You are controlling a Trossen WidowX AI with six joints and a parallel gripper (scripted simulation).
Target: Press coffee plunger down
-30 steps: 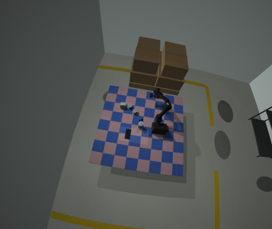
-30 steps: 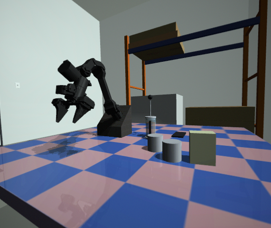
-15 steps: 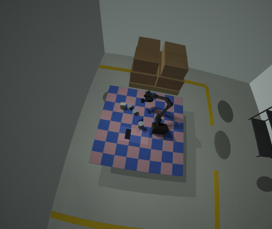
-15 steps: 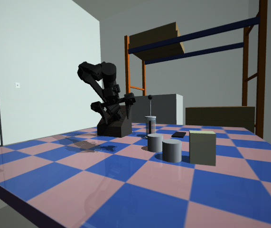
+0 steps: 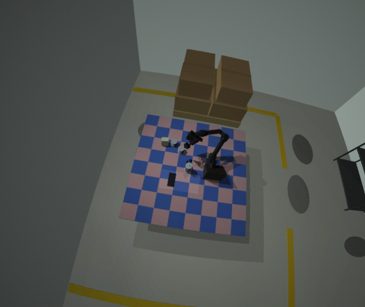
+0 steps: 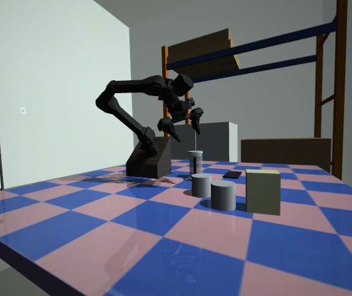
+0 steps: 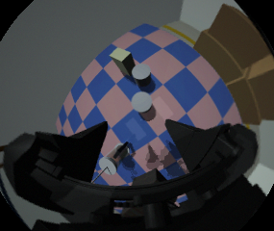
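Gripper (image 6: 184, 129): black, parallel-jaw, fingers spread wide with nothing between them. It hangs in the air, tips pointing down toward the checkered table (image 6: 156, 222); the arm (image 6: 127, 95) arches up from its black base (image 6: 148, 159) and bends over to carry it.

Coffee press (image 6: 195, 162): a clear glass cylinder with a black handle, standing upright on the table below the gripper. Its thin plunger rod (image 6: 195, 141) is raised well above the lid. In the exterior view the rod's upper end meets the tip of one finger (image 6: 197, 124), and the knob is not visible apart from it; whether they touch cannot be told. In the wrist view the press (image 7: 112, 161) appears low in the frame, next to the tip of one dark finger (image 7: 88, 148) and off-centre in the open gap. In the top view the press (image 5: 188, 167) stands a short way from the gripper (image 5: 190, 140).

Two grey cylinders (image 6: 201, 185) (image 6: 223, 195): upright, on the table beyond the press as seen from the gripper, close to each other.

Pale yellow-green box (image 6: 262, 191): upright, just beside the farther cylinder.

Flat black slab (image 6: 232, 174): lying on the table, off to one side of the press.
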